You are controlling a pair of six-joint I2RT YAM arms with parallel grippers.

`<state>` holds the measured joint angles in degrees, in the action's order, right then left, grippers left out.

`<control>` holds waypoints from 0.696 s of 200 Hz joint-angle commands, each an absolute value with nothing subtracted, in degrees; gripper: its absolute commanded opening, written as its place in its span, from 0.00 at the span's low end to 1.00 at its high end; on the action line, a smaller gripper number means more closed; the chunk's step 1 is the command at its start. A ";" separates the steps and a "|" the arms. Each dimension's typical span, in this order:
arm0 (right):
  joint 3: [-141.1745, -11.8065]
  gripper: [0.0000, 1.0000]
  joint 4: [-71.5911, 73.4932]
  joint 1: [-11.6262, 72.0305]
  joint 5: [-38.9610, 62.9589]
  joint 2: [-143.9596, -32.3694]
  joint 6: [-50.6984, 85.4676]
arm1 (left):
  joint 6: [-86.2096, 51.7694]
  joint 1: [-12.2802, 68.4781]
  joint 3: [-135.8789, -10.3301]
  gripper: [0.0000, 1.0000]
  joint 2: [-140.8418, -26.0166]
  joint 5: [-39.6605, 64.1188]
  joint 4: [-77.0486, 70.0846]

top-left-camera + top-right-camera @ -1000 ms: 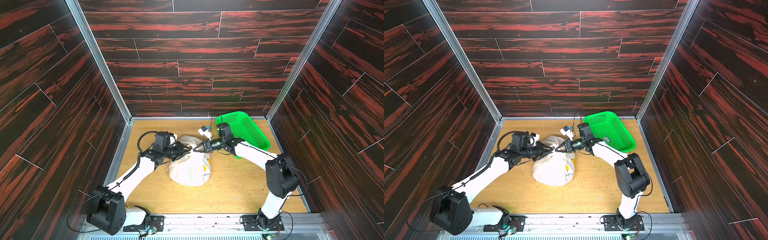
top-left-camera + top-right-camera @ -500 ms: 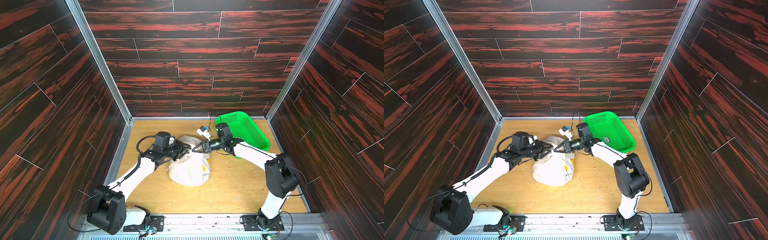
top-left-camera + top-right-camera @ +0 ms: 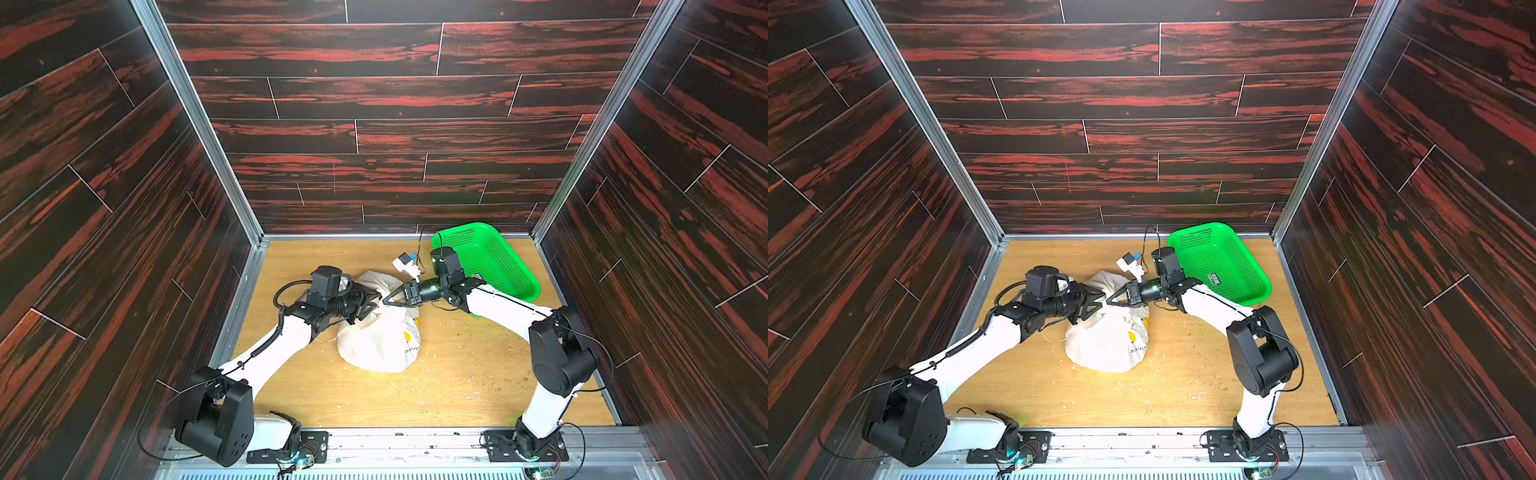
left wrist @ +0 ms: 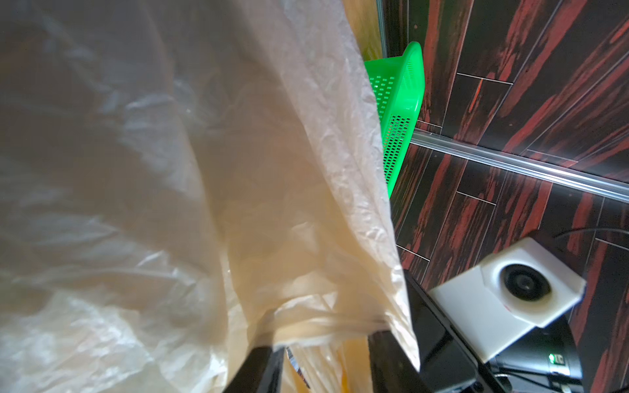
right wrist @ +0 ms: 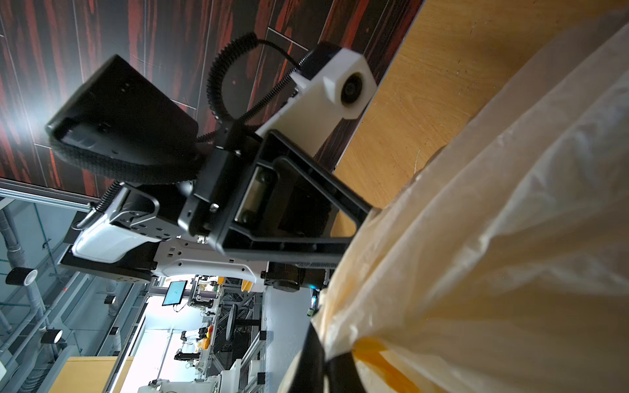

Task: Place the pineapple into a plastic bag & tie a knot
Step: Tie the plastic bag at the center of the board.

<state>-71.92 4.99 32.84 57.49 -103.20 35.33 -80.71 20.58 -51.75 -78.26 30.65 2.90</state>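
Bag (image 3: pixel 378 340) sits about mid-table (image 3: pixel 457 382), white crinkled film, bulging, contents hidden. Yellow print (image 3: pixel 405 336) and small dark lettering on its right flank. Same placement in both top views (image 3: pixel 1100 345). Top of the bag is gathered into a bunch on the side toward the far edge; cannot tell whether that bunch is tied.

Both arms reach in low, and the 2 grippers meet tip to tip at the bunch.

Left gripper (image 3: pixel 372 301) comes from the left edge side. Jaws parted, seen also in a top view (image 3: pixel 1100 302). Left wrist view: 2 dark fingers (image 4: pixel 258 367) stand apart, a twisted strap of film stretched across the gap, gripper (image 4: pixel 323 367) not clamped on it. Loose film (image 4: pixel 238 170) fills most of that view. Right wrist view shows the same spread jaws (image 5: pixel 357 226) touching the film (image 5: pixel 493 238).

Right gripper (image 3: pixel 386 300) comes from the right, also seen at (image 3: pixel 1109 301). Clenched: in the right wrist view its tips (image 5: pixel 325 360) pinch a gathered fold of bag.

Green basket (image 3: pixel 494 262) in the far right corner, apart from the bag, right arm crossing in front of it (image 3: pixel 1217 257). Its rim shows past the film in the left wrist view (image 4: pixel 398 102).

Pale crumbs (image 3: pixel 453 353) scattered on the table right of the bag.
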 commanded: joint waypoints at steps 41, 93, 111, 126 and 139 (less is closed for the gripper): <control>-70.03 0.00 13.18 33.62 57.60 -103.01 39.46 | -84.76 20.56 -51.13 0.35 -79.20 31.39 0.54; -70.31 0.00 13.42 34.04 57.23 -103.81 39.83 | -86.18 20.56 -50.89 0.23 -79.56 31.57 -0.88; -70.40 0.00 12.05 34.08 56.44 -103.78 39.02 | -86.06 20.56 -50.71 0.10 -79.54 31.57 -0.88; -70.58 0.00 9.89 34.05 55.47 -103.37 37.71 | -85.64 20.56 -50.82 0.01 -79.44 31.53 -0.38; -71.41 0.00 6.50 34.07 53.98 -103.03 35.85 | -85.10 20.52 -51.02 0.00 -79.51 31.39 -0.01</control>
